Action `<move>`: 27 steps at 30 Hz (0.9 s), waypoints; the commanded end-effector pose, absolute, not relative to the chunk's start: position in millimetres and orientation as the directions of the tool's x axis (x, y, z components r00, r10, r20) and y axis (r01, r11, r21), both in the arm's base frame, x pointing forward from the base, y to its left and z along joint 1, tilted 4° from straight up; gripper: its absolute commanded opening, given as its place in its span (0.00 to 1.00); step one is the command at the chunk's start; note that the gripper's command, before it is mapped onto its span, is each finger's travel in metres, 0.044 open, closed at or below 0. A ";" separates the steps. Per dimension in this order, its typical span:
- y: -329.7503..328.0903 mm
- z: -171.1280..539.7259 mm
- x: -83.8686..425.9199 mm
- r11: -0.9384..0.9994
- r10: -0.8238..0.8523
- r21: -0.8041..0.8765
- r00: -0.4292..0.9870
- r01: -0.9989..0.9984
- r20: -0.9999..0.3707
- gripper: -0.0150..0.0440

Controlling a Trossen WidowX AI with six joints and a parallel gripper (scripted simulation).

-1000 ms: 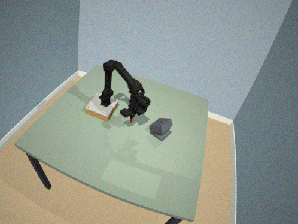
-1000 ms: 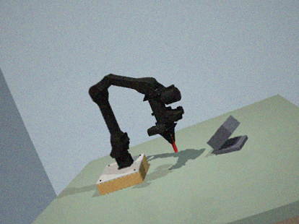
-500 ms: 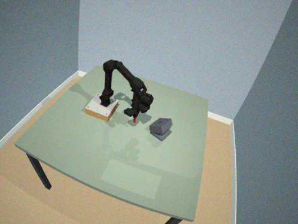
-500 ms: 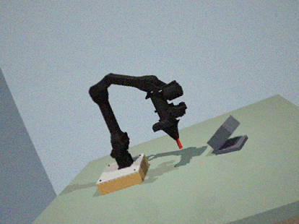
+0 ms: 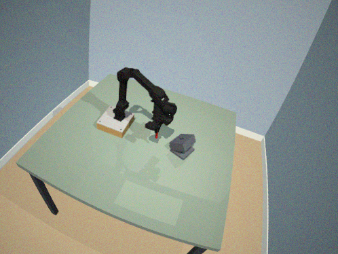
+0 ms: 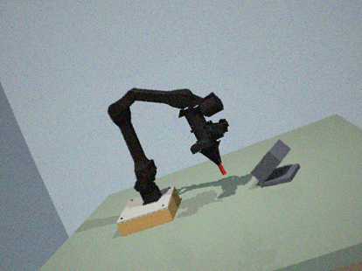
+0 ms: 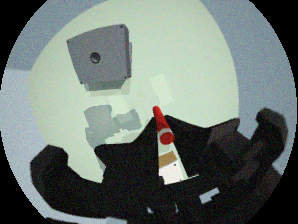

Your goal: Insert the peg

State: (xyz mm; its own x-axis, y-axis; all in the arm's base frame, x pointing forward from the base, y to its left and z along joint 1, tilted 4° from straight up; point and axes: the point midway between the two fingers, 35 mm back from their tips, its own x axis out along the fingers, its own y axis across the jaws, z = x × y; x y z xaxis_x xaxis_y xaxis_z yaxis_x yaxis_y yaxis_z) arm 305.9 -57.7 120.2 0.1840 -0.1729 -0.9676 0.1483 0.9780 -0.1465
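A red round peg (image 5: 157, 135) (image 6: 222, 169) (image 7: 161, 122) is held in my gripper (image 5: 157, 131) (image 6: 219, 164) (image 7: 160, 119). The gripper is shut on it, and the peg's lower part sticks out below the fingertips, above the table and slightly tilted in the exterior view. The grey sloped panel (image 5: 183, 144) (image 6: 270, 162) (image 7: 111, 55) stands apart from the peg, on the side away from the arm's base. Its round dark hole (image 5: 182, 138) (image 7: 95, 57) shows in the face, and is not visible in the exterior view.
The green table (image 5: 88, 159) (image 6: 225, 237) carries the arm's white-topped wooden base block (image 5: 110, 125) (image 6: 147, 220) (image 7: 172, 171). The panel's flat grey foot (image 5: 183, 155) (image 6: 279, 178) lies under the sloped part. Shadows of the arm fall between the base and the panel.
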 end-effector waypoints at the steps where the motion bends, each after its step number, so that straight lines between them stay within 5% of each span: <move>1: -54.1 123.8 311.0 0.979 -0.186 -0.165 0.206 0.116 -0.961 0.25; 27: -23.0 138.9 336.0 0.964 -0.222 -0.257 0.328 -0.069 -0.918 0.25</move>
State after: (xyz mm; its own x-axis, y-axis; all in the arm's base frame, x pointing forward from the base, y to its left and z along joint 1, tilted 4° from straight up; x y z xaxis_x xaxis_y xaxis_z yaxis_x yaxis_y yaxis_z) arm 332.4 -26.4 135.2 0.3091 -0.2146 -0.9265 -0.0484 0.9694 -0.2407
